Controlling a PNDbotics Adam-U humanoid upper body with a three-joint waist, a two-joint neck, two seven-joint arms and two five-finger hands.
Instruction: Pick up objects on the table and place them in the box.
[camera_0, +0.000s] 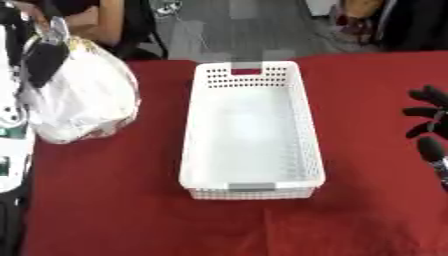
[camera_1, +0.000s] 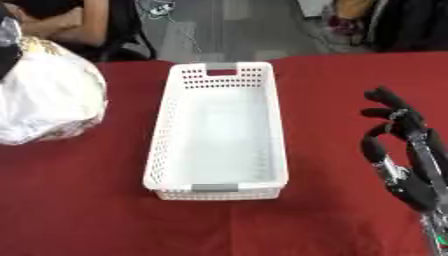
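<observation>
- Red cloth covers the table (camera_1: 105, 210) across the whole near part of both views; creases run through it just in front of the box; nothing lies on this near stretch
- Right hand (camera_1: 395, 150), black with silver joints, stands at the right edge of the table, well apart from the box; its fingers (camera_1: 382, 94) point up and away, spread and only lightly bent; it holds nothing and touches no object; the left eye view shows only its fingertips at the right border
- Left hand: at the left border of the left eye view there is white and black robot bodywork, and the black hand is closed on the top of the white bag
- White plastic box (camera_0: 194, 125), long and rectangular, with rows of small holes in its walls, sits in the middle of the table with a short end towards the robot; each short end carries a grey grip, and the far end has a handle slot; its floor is bare white
- White, crinkled plastic bag (camera_0: 83, 95), full and rounded, is held by the left hand to the left of the box, near its far half but apart from it; the hand shows at the bag's upper left
- Grey floor (camera_0: 236, 30) lies beyond the table's far edge; dark chair legs and a cable show there
</observation>
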